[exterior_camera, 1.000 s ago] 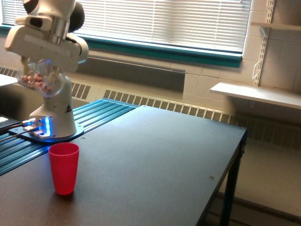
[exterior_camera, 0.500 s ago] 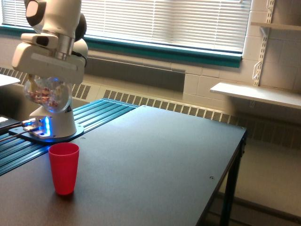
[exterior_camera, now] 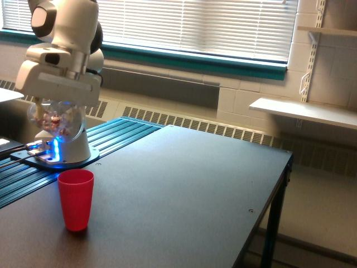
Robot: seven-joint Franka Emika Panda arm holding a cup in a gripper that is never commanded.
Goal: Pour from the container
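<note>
Since the earlier pictures the white arm (exterior_camera: 66, 33) has been swung a little toward the exterior view's right and lowered, so that the container (exterior_camera: 56, 119) is now carried lower and nearer to the red cup (exterior_camera: 76, 199) than it was a second ago, and its tilt has been changed. The gripper (exterior_camera: 54, 106) is seen from the side beneath its broad white housing, and the container is clamped in it; the clear wall is held just under that housing, with small reddish-brown and white pieces seen through it. The fingertips themselves are hidden by the housing and the clear plastic, so how far they are closed cannot be read beyond the grasp. The container is held in the air, above and a little to the exterior view's left of the red cup, clear of it, in front of the arm's base (exterior_camera: 60, 149), where a blue light is lit. The red cup is stood upright on the dark table (exterior_camera: 184, 195), near the table's left border, where the ribbed blue-black strip (exterior_camera: 106, 140) is met. To the exterior view's right of the cup a wide stretch of bare tabletop is left, running to the far edge and to the right edge by the table leg (exterior_camera: 274, 223). Beyond that edge open floor is seen, then the wall with its shelf (exterior_camera: 304, 111) and the window blinds (exterior_camera: 195, 25).
</note>
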